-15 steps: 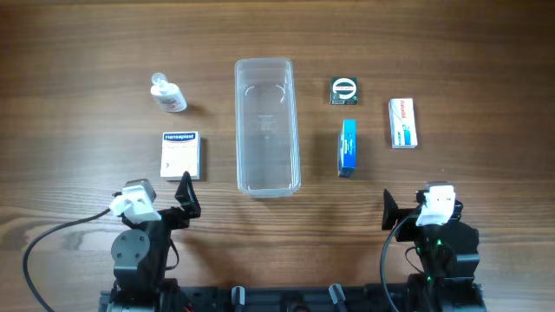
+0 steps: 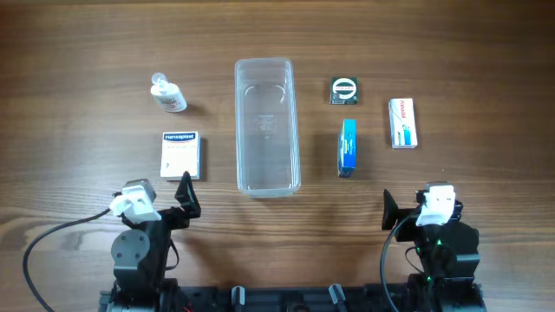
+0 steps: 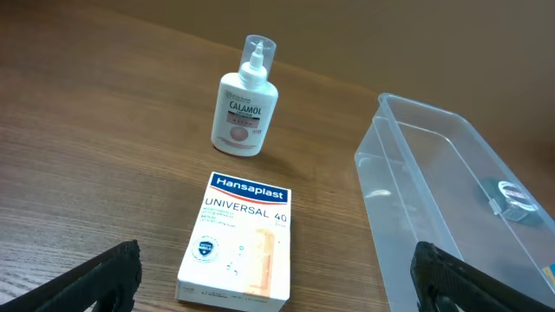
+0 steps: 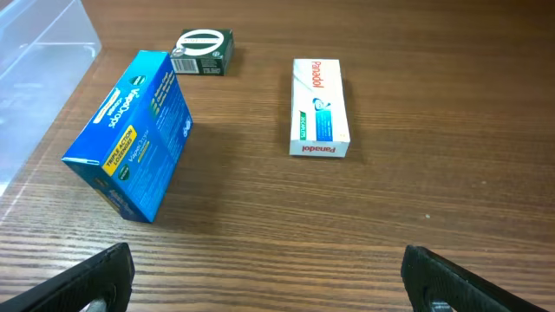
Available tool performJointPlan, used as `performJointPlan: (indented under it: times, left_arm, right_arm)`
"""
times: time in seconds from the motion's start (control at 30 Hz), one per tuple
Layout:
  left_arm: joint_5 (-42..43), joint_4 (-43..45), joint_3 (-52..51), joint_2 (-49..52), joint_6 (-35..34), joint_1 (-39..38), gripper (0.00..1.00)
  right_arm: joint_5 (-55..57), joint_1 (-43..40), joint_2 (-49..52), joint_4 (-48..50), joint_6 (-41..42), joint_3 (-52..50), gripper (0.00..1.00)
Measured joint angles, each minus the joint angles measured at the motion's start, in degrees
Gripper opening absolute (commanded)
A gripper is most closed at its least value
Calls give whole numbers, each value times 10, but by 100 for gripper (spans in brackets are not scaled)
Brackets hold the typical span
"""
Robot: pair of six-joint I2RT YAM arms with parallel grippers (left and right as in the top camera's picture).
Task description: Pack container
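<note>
Progress: nothing packed; the container (image 2: 268, 126) lies empty at mid-worktop (image 2: 486, 52).
Remaining: all five items to load (judged).
Count: one container; one bottle (image 2: 166, 94) and one plaster box (image 2: 180, 154) on its left; blue box (image 2: 348, 148), green box (image 2: 345, 90) and white box (image 2: 403, 122) on its right.
Left tool (image 3: 273, 264): fingers apart, holding nothing.
Right tool (image 4: 266, 260): likewise.

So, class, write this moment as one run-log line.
stage: packing not begun | long clear plastic rectangular container: empty | left gripper: open, empty | right gripper: open, empty
</note>
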Motion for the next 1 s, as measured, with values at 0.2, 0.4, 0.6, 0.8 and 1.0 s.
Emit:
performJointPlan:
  times: [0.2,0.4,0.6,0.8,1.0]
  left_arm:
    - [0,0,0,0,0,0,100]
    - [0,0,0,0,0,0,100]
    - [0,0,0,0,0,0,100]
    - [0,0,0,0,0,0,100]
    - [0,0,0,0,0,0,100]
  right_arm:
    - [0,0,0,0,0,0,100]
    - [0,0,0,6,0,0,100]
    - [5,0,12,24,0,17,100]
    - [11,0,142,26,0,127,100]
    - [5,0,316,25,0,260,100]
